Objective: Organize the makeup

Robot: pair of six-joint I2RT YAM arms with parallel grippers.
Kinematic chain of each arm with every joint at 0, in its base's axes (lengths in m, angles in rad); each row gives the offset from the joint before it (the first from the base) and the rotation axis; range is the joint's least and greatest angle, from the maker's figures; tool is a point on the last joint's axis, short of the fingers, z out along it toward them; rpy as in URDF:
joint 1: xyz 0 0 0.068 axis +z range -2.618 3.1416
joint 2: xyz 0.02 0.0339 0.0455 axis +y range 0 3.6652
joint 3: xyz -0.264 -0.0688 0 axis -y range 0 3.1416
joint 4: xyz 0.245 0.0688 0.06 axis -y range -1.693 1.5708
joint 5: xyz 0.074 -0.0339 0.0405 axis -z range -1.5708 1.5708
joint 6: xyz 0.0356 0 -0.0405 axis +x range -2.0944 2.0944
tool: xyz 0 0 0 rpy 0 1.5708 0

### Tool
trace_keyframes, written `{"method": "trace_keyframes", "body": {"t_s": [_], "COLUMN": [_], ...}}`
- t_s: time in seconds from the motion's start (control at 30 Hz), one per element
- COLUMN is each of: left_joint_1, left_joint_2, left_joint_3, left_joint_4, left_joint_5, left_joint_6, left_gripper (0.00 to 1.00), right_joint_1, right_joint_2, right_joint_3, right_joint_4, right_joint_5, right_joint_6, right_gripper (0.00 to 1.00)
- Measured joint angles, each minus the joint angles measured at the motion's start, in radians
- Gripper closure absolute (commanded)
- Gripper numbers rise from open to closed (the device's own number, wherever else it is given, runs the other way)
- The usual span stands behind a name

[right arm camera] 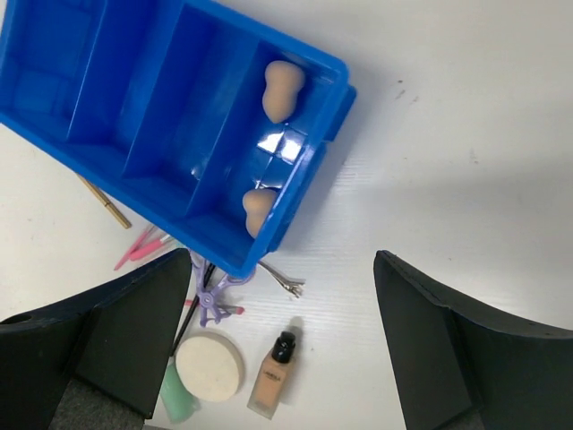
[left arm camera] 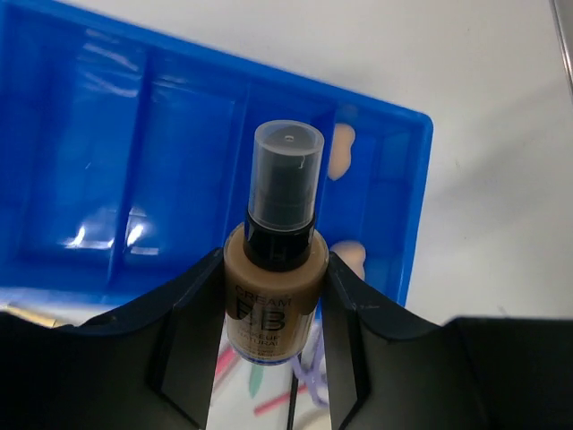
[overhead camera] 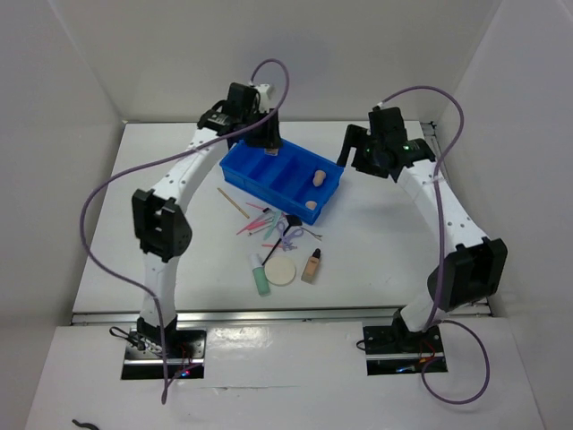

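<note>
Left gripper (left arm camera: pixel 273 273) clamps beige bottle (left arm camera: pixel 279 260) by body, cap pointing back, long axis along fingers. Blue tray (left arm camera: pixel 269 76) middle compartments lie just beneath; 2 sponges (left arm camera: pixel 340 152) sit in far right compartment. Right gripper (right arm camera: pixel 282 264) wide open, empty, beside tray's right end.

Beige dark-capped bottle (left arm camera: pixel 273 300): being gripped by its body in the left pincer (left arm camera: pixel 273 264), over the blue tray (left arm camera: pixel 107 179).
Two peach sponges (right arm camera: pixel 283 88): lying apart in the tray's end compartment.
Second bottle (right arm camera: pixel 275 376), round cream puff (right arm camera: pixel 209 365), mint-green tube (overhead camera: pixel 259 281), pink and green sticks (overhead camera: pixel 255 219): lying on the table (right arm camera: pixel 466 134) beside the tray.
</note>
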Motion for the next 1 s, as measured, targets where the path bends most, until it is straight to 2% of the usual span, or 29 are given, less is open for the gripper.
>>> {"method": "trace_keyframes", "body": {"t_s": [0.07,0.13,0.37,0.43,0.47,0.5,0.6,0.63,0.7,0.8,0.9,1.0], "left_joint_1": [-0.016,-0.032,-0.073,-0.080,-0.082,-0.085,-0.089,-0.089,-0.089,-0.089,-0.089,-0.089], "left_joint_2": [0.140,0.245,0.381,0.388,0.388,0.388,0.388,0.388,0.388,0.388,0.388,0.386], "left_joint_3": [0.144,0.222,0.227,0.227,0.227,0.227,0.229,0.229,0.229,0.229,0.229,0.229], "left_joint_4": [-0.034,-0.047,-0.097,-0.097,-0.096,-0.094,-0.086,-0.087,-0.086,-0.085,-0.080,-0.080], "left_joint_5": [0.011,0.016,0.033,0.040,0.041,0.041,0.043,0.043,0.043,0.043,0.042,0.040], "left_joint_6": [0.017,0.024,0.025,0.025,0.025,0.025,0.024,0.024,0.024,0.022,0.025,0.027], "left_gripper": [1.00,1.00,1.00,0.95,0.91,0.77,0.61,0.49,0.41,0.22,0.16,0.16], "right_joint_1": [-0.018,-0.038,-0.079,-0.081,-0.082,-0.082,-0.083,-0.083,-0.083,-0.083,-0.083,-0.083], "right_joint_2": [-0.046,-0.085,-0.184,-0.197,-0.199,-0.199,-0.199,-0.199,-0.199,-0.198,-0.187,-0.160], "right_joint_3": [-0.013,-0.024,-0.075,-0.095,-0.104,-0.110,-0.121,-0.123,-0.130,-0.152,-0.179,-0.205], "right_joint_4": [-0.006,-0.012,-0.044,-0.050,-0.053,-0.060,-0.071,-0.072,-0.073,-0.069,-0.064,-0.051], "right_joint_5": [-0.002,-0.005,-0.004,-0.005,-0.008,-0.012,-0.025,-0.029,-0.038,-0.055,-0.086,-0.118], "right_joint_6": [0.004,0.008,0.023,0.027,0.028,0.030,0.034,0.035,0.039,0.042,0.053,0.064], "right_gripper": [0.10,0.10,0.10,0.10,0.10,0.09,0.07,0.04,0.04,0.04,0.04,0.06]}}
